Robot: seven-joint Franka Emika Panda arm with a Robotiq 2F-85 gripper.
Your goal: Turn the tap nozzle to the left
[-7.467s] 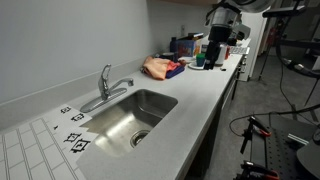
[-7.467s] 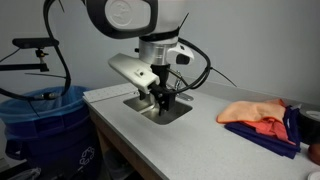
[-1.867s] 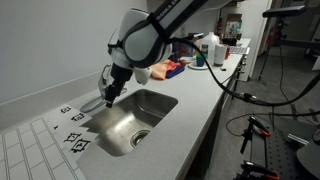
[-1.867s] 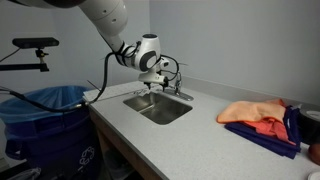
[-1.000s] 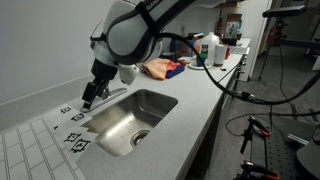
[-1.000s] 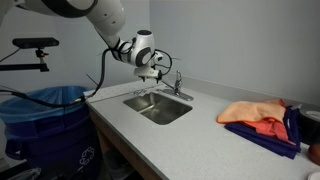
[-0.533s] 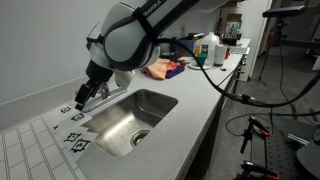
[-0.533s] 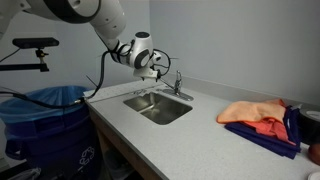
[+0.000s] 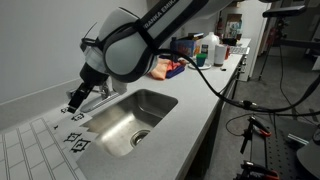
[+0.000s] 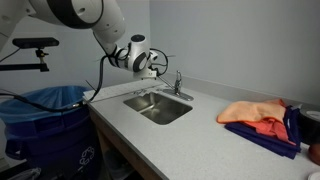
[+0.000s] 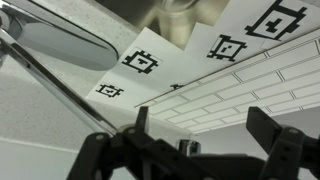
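Chrome tap nozzle (image 11: 50,77): slim rod at upper left of wrist view, slanting down toward the base of one finger. Contact with that finger not resolvable. Broad oval chrome piece (image 11: 60,40) just above the rod, blurred, exact part unclear.

State of gripper (image 11: 198,118): pincer spread wide, dark fingers (image 11: 270,135) at bottom of wrist view, well apart, nothing clamped between. Behind the gap only white paper with black fiducial markers (image 11: 140,62) and a printed grid of tile lines (image 11: 250,95). Nozzle outside the gap, off to one side.

In an exterior view, arm (image 9: 130,45) bent low over the near end of the counter, gripper down at the wall side of the stainless sink (image 9: 160,105), close above the marker sheet. Faucet mostly hidden behind the wrist from this angle.

In an exterior view, upright lever handle (image 10: 178,78) standing at the back rim of the sink, gripper near it, on the side toward the blue bin (image 10: 45,105). Nozzle too small there to trace with confidence.

Orange cloth (image 9: 165,68) and bottles (image 9: 205,50) farther along the white countertop (image 9: 195,95), well apart from the sink and from the gripper.
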